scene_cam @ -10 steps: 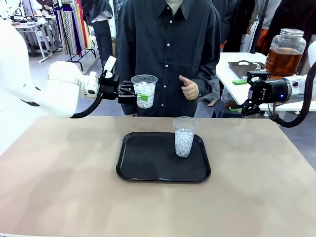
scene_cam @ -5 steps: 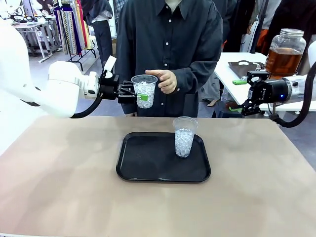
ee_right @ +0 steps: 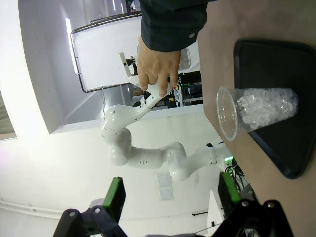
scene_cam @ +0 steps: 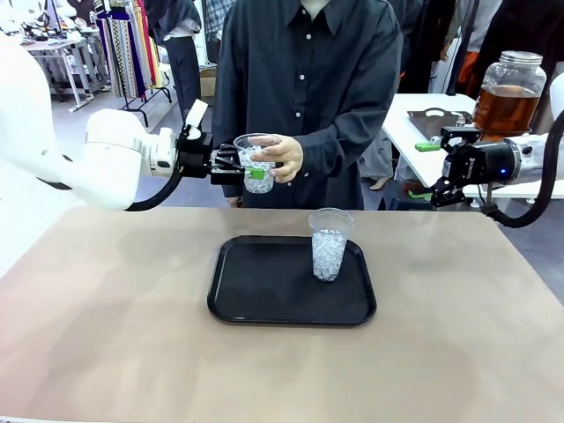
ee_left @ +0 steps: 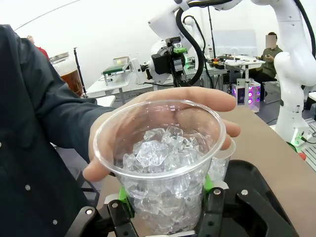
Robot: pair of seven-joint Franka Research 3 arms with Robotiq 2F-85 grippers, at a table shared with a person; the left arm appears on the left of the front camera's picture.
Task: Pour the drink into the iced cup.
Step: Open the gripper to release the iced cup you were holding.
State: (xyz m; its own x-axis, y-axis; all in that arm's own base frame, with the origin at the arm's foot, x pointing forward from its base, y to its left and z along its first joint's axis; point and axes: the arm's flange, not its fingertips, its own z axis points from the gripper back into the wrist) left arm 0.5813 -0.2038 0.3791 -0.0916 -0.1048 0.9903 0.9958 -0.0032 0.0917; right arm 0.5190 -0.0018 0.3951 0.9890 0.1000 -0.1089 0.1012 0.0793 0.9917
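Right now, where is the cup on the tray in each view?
Front view: the cup stands mid-picture, far right on the black tray.
Left wrist view: the cup peeks out lower right, behind the held cup.
Right wrist view: the cup, right side, sideways.
Shared landmark: the black tray.

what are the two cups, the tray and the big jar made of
Standing cup and held cup: thin clear plastic by the look; ice shows through the walls.
Tray: black, low sheen, probably plastic.
Jar: clear, likely glass, amber liquid visible through it; lid looks metallic.
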